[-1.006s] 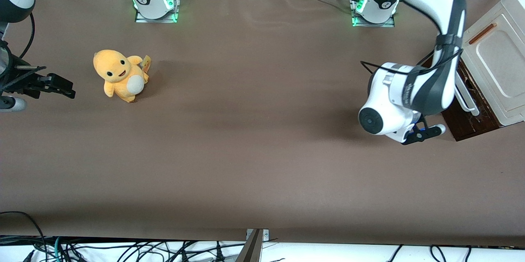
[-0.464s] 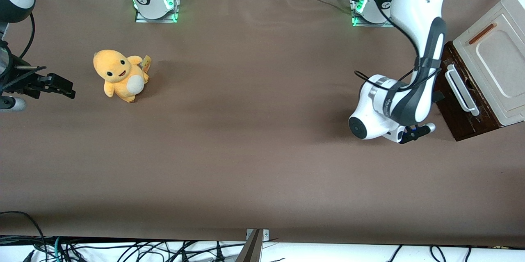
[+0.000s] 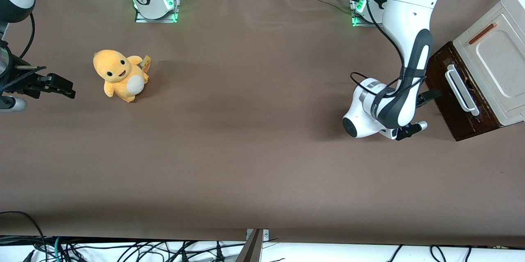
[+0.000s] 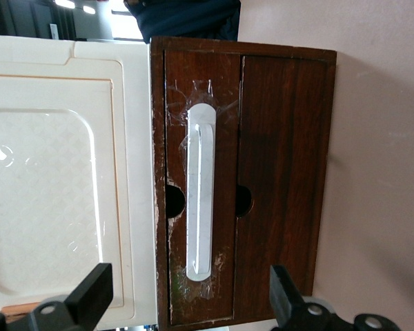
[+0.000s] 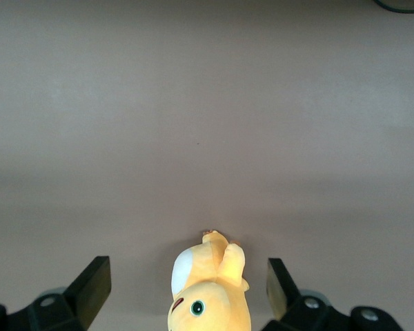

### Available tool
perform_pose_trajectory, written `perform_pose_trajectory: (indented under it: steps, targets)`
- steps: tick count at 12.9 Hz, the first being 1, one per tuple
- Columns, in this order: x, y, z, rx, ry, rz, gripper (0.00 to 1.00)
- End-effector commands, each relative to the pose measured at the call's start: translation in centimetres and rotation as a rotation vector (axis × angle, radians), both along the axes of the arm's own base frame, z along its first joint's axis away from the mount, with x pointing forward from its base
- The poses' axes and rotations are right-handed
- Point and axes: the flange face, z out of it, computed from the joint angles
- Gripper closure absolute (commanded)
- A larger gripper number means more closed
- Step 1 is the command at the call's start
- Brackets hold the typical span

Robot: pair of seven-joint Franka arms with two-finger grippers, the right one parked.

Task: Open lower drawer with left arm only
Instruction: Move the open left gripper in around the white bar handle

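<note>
Left wrist view: small black gripper (image 4: 186,300) spread wide, facing dark brown wooden lower drawer (image 4: 252,186) with white loop handle (image 4: 199,192), apart; fingertips in view

My gripper (image 4: 186,303) hangs in front of the drawer (image 3: 447,94), fingers (image 4: 90,293) spread; bare bench (image 3: 246,151) between us, nothing blocking its handle (image 4: 200,200).

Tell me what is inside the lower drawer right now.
Only the lower drawer's dark front and white loop handle show; its inside is hidden, with two dark notches revealing nothing. The open hand hangs in front of it, not touching.
</note>
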Motion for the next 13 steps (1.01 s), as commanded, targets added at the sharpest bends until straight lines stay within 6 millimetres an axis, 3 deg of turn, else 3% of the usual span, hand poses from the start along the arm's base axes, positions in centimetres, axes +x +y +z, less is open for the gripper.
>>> perform_pose_trajectory:
  steps: [1, 3, 13]
  targets:
    - [-0.9, 0.4, -1.0, 0.074, -0.009, -0.028, 0.00]
    - [-1.3, 1.1, -2.1, 0.110, 0.005, -0.043, 0.00]
    - [-1.0, 5.7, -3.7, 0.143, 0.023, -0.063, 0.00]
